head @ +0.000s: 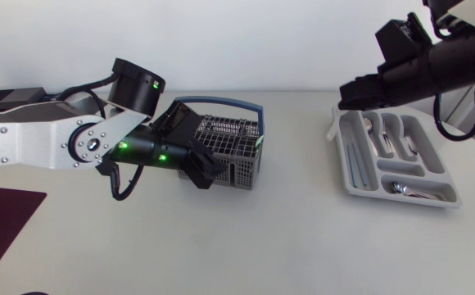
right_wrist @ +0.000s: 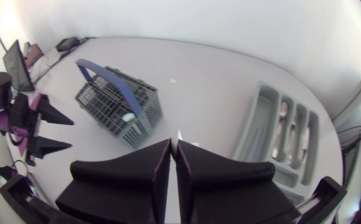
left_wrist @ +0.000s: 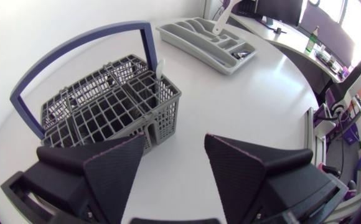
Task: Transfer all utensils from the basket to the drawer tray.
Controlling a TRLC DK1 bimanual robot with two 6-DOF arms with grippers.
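Note:
A grey wire basket (head: 236, 147) with a blue handle stands mid-table; one white utensil (left_wrist: 160, 67) sticks up in its corner cell. My left gripper (head: 202, 170) is open beside the basket's front corner, nothing between its fingers (left_wrist: 115, 168). The grey drawer tray (head: 346, 168) lies at the right with several metal utensils (head: 387, 133) in its compartments. Above the tray's left edge, my right gripper (head: 341, 102) is shut on a thin white utensil (head: 336, 124) that hangs downward. In the right wrist view only the utensil's tip (right_wrist: 179, 134) shows ahead of the fingers.
A dark maroon mat (head: 0, 217) lies at the table's front left corner. Bare white tabletop (head: 299, 213) stretches between the basket and the tray and along the front.

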